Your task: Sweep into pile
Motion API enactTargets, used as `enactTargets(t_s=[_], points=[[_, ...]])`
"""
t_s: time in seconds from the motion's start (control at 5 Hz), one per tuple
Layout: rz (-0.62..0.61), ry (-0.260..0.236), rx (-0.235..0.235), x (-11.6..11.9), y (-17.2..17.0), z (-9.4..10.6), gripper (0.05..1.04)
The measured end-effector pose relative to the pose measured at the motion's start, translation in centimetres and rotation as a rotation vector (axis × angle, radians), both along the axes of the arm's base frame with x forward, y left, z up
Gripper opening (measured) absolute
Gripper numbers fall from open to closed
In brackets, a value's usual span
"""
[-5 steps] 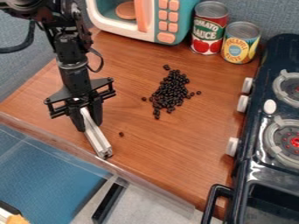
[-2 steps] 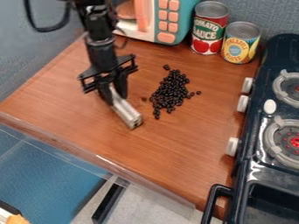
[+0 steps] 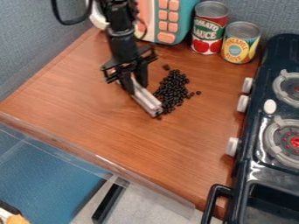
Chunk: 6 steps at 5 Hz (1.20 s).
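Observation:
The gripper (image 3: 134, 83) hangs over the upper middle of the wooden surface, shut on a light metal bar (image 3: 146, 99). The bar slants down and to the right, its far end against the lower left side of the pile of black beans (image 3: 173, 89). A few beans lie loose around the pile, one at its upper end and one at its right side. The bar hides part of the pile's lower left edge.
A toy microwave (image 3: 168, 22) and two cans, a red one (image 3: 208, 30) and a yellow one (image 3: 240, 43), stand at the back. A dark toy stove (image 3: 262, 131) lines the right side. The wooden counter (image 3: 116, 140) ends at a clear front edge.
The gripper has moved right and slightly up with the bar, from the counter's left side to the pile. The stray beans left of and below the pile are no longer seen apart from it.

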<state>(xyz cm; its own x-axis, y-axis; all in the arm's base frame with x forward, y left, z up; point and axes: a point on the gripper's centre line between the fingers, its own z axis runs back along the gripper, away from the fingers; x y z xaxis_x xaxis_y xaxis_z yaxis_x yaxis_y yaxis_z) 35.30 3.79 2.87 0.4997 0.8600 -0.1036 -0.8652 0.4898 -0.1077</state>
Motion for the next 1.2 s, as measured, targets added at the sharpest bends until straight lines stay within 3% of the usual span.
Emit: enactTargets(t_s=[0.2,0.4,0.6,0.8,1.0,1.2], points=[[-0.028,-0.048,0.000,-0.9,0.6,1.9,0.336],[-0.013,-0.138,0.019,-2.5,3.5,5.4,0.336],[-0.072,-0.175,0.067,-3.2,6.1,6.2,0.336],[-0.211,-0.196,0.153,-3.2,9.0,5.6,0.336],[-0.380,-0.211,0.196,-1.9,10.6,5.4,0.336],[-0.584,-0.236,0.197,-0.8,11.6,4.5,0.336]])
